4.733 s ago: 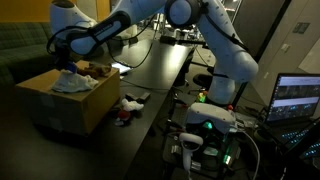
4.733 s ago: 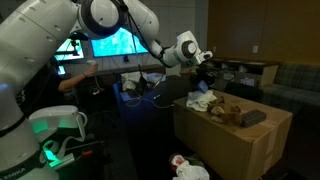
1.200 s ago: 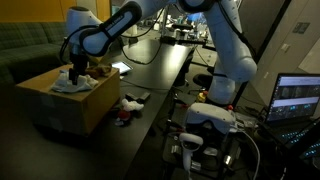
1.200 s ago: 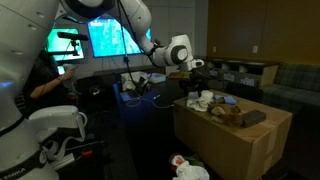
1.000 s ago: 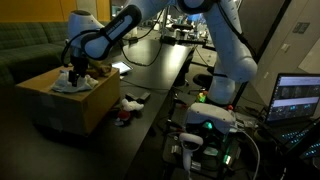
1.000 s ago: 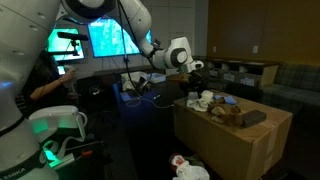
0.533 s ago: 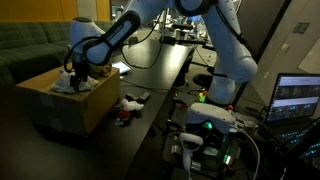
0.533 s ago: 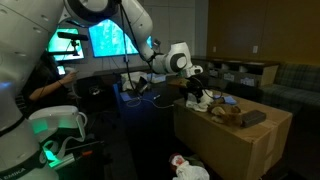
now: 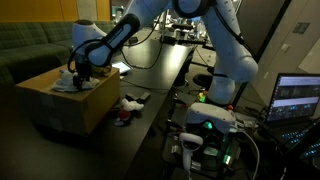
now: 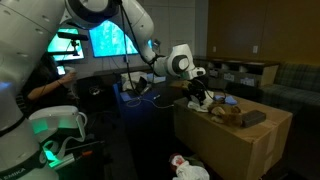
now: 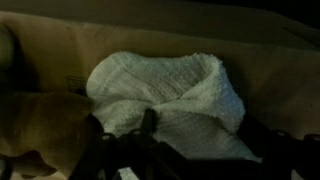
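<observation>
We see the robot arm bent low over a closed cardboard box (image 9: 58,104), its tool (image 9: 78,76) down among the things on top at the far end of the box. The tool is right upon a crumpled white towel (image 11: 170,90), which lies on top of the box. In the wrist view the towel fills the middle of the picture and the dark tool parts press into its near folds. The tool is still wide open, just starting to close, and does not yet have the cloth pinched. A brown stuffed toy (image 11: 35,122) lies touching the towel on its left in that view. In an exterior view the same towel (image 10: 207,101) sits at the left end of the box, with the brown toy (image 10: 232,113) just to its right. A lit laptop (image 9: 299,98) glows at the right, well apart from the box.
</observation>
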